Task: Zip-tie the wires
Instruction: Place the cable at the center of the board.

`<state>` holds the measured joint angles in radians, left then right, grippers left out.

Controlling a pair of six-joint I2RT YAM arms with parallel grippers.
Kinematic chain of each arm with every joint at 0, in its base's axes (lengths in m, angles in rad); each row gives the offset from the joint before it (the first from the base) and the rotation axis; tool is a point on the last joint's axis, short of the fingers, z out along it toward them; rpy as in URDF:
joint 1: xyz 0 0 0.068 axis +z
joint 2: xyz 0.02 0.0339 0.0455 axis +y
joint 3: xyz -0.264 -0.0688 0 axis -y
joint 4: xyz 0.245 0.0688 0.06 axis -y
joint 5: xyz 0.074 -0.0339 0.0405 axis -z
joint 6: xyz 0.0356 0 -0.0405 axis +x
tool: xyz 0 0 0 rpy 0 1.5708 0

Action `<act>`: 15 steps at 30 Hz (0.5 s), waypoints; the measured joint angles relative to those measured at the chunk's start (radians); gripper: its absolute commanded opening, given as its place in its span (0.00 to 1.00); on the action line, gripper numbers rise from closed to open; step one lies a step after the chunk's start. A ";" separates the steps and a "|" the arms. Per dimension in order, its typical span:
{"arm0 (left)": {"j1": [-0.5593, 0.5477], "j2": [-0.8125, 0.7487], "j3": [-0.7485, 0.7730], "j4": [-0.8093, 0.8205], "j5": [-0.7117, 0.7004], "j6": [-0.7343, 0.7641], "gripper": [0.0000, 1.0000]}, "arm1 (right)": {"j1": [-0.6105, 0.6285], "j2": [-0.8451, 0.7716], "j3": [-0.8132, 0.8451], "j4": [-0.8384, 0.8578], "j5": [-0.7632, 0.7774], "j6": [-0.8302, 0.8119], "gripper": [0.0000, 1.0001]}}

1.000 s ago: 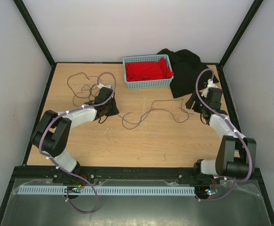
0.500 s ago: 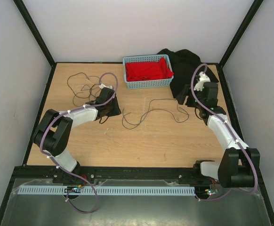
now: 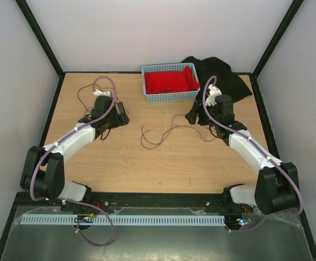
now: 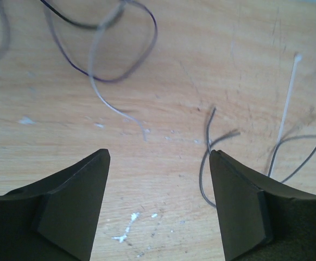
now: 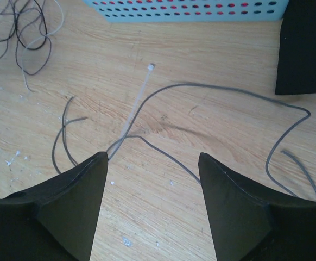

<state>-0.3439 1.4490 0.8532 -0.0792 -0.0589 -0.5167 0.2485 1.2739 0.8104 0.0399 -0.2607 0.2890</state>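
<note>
Left pincer (image 4: 159,154): jaws spread wide, nothing between them, above bare wood of the table (image 3: 190,163), left of centre.

Wires (image 4: 112,81): one curly tangle lies flat at far left, just beyond that pincer. In the overhead view the left arm partly hides it. More dark strands, long and loose, wander across the middle of the table between the two pincers. Two short ends curl close to the left pincer's right finger.

Zip tie (image 5: 133,109): thin white strip, flat on the table among the middle strands, head end toward the far side. A strand crosses it at its near end.

Basket (image 3: 170,97): pale blue, far centre, red cloth (image 3: 169,81) inside.

Right pincer (image 5: 152,156): jaws spread, empty, over the middle strands to the right of the zip tie.

Black cloth (image 3: 228,76): heaped far right, beside the basket.
</note>
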 measured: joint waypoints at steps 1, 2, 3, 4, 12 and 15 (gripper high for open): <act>0.023 -0.022 0.008 -0.011 -0.002 0.013 0.79 | 0.004 0.000 -0.002 0.013 0.000 0.004 0.78; 0.047 -0.033 0.024 -0.023 -0.002 0.023 0.79 | 0.005 0.000 -0.005 0.027 0.000 0.008 0.78; 0.068 -0.036 0.042 -0.031 -0.003 0.037 0.79 | 0.005 0.000 -0.010 0.043 0.000 0.011 0.78; 0.089 -0.032 0.068 -0.044 -0.006 0.050 0.79 | 0.005 0.000 -0.017 0.056 -0.001 0.014 0.78; 0.199 0.201 0.376 -0.150 -0.054 0.179 0.66 | 0.005 0.000 -0.071 0.093 -0.025 0.023 0.78; 0.205 0.308 0.469 -0.183 -0.040 0.220 0.62 | 0.005 0.002 -0.076 0.098 -0.037 0.023 0.78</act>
<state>-0.1390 1.7573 1.3224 -0.2623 -0.0986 -0.2966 0.2539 1.2758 0.7341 0.1383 -0.2981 0.3115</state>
